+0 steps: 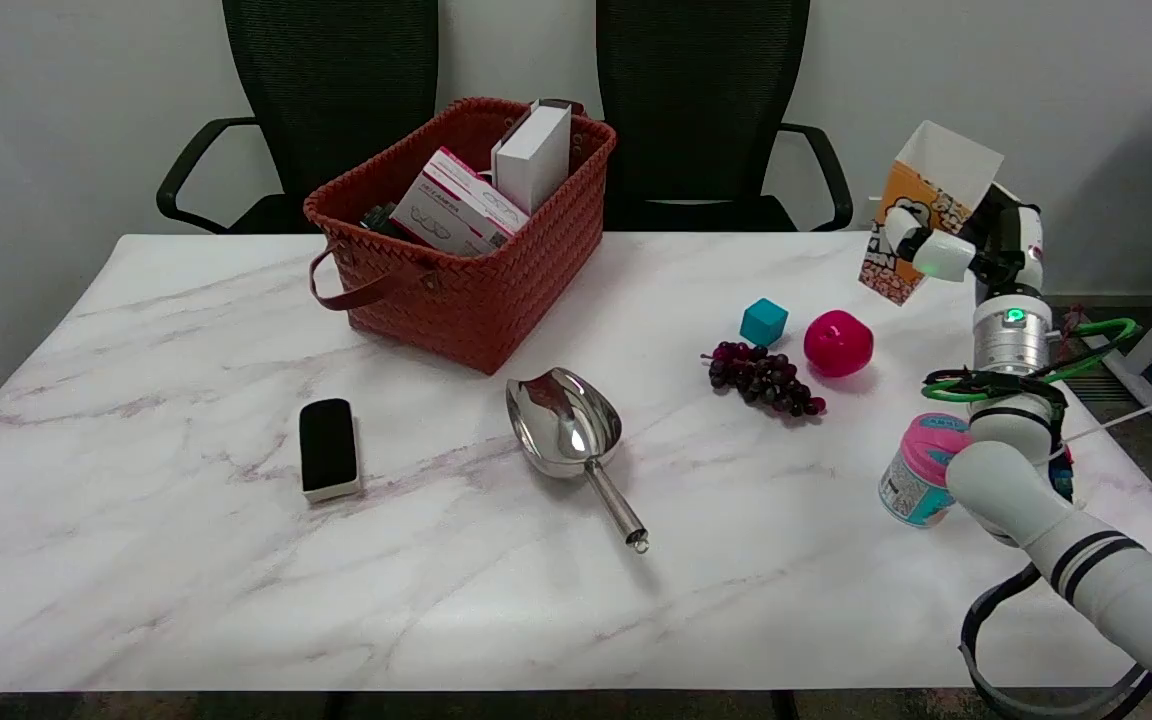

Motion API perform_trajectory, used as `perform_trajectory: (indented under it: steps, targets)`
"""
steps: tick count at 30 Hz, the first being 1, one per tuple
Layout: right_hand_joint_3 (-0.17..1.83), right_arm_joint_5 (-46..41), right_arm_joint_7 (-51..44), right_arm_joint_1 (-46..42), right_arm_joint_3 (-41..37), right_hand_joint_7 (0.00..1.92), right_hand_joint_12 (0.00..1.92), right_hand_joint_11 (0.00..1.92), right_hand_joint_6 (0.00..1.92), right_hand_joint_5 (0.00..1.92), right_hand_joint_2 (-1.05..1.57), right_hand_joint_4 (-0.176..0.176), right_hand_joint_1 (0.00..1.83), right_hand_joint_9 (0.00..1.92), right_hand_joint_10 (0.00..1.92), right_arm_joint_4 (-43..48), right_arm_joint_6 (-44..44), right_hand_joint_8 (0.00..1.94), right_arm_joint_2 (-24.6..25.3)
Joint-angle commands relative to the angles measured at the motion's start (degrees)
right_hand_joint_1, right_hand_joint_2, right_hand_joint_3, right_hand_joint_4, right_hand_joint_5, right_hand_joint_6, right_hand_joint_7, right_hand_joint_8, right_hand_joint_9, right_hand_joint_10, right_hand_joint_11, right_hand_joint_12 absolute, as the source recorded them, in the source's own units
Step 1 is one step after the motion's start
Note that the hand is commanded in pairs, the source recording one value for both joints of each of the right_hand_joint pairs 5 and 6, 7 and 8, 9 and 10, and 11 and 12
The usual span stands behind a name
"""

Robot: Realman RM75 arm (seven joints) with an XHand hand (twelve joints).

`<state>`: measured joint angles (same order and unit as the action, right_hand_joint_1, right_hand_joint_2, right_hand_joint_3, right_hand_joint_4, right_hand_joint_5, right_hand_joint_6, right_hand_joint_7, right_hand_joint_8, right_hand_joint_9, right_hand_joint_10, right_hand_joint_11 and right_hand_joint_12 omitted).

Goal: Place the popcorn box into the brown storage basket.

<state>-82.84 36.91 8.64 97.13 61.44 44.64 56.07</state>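
Observation:
The popcorn box, orange and white with an open top, hangs tilted in the air above the table's right end. My right hand grips it from the right, fingers wrapped across its lower front. The brown woven storage basket stands at the back centre-left, well to the left of the box. It holds a pink-and-white carton and a white box standing on end.
Between hand and basket lie a teal cube, a magenta apple and dark grapes. A metal scoop sits at centre and a black eraser to the left. A pink-lidded tub stands by my forearm.

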Motion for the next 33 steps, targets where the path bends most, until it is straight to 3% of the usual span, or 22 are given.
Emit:
perform_trajectory:
  steps: [1,8,16,25,33]
  targets:
    - [1.18,1.5,-0.3,1.0,1.9,0.55,0.48,0.48,0.67,0.67,0.33,0.0,1.19,0.58,0.58,3.5,-1.7,0.55,-0.2]
    - [1.17,4.0,-0.3,2.0,1.8,0.55,0.47,0.47,0.67,0.67,0.33,0.0,1.18,0.58,0.58,5.8,-3.9,0.55,-0.4]
    - [1.17,6.3,-0.3,8.3,2.2,0.55,0.47,0.47,0.66,0.66,0.34,0.0,1.18,0.57,0.57,8.9,-14.6,0.55,-0.6]
    - [1.16,8.5,-0.5,22.9,8.4,0.55,0.46,0.46,0.66,0.66,0.35,0.0,1.18,0.57,0.57,6.2,-27.7,0.55,0.5]
    - [1.18,8.4,0.0,39.2,16.5,0.53,0.42,0.42,0.64,0.64,0.29,0.0,1.19,0.54,0.54,-2.3,-36.8,0.53,5.6]
